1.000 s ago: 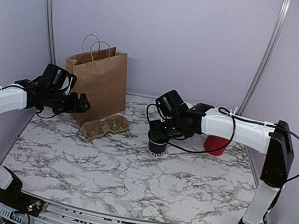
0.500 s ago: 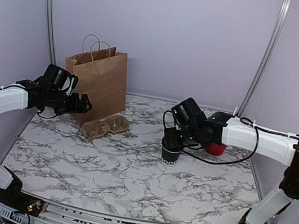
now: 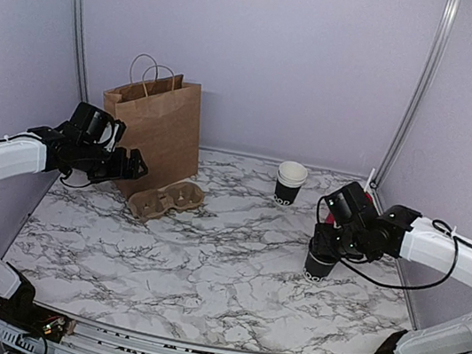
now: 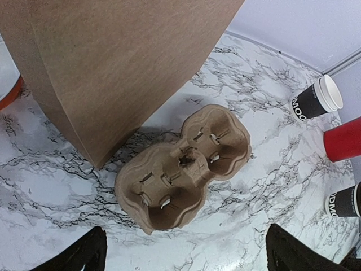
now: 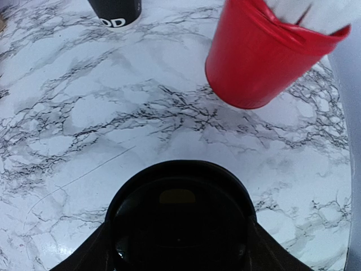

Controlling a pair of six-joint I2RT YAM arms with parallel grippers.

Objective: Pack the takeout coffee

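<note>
While the right gripper is clamped on the small black lidded paper cup, this looks like mid-carry.
Top view: cup's at the right of the marble table, well apart from the moulded brown pulp carrier and brown paper bag. Next, I reckon, set it down upright on the table. Left wrist: the left gripper has its jaws spread wide above the carrier. Right wrist: black lid between the fingers; nested black cups read "OD", rest cut off.

The right end effector grips the takeout coffee, the cup stack well apart behind.
</note>
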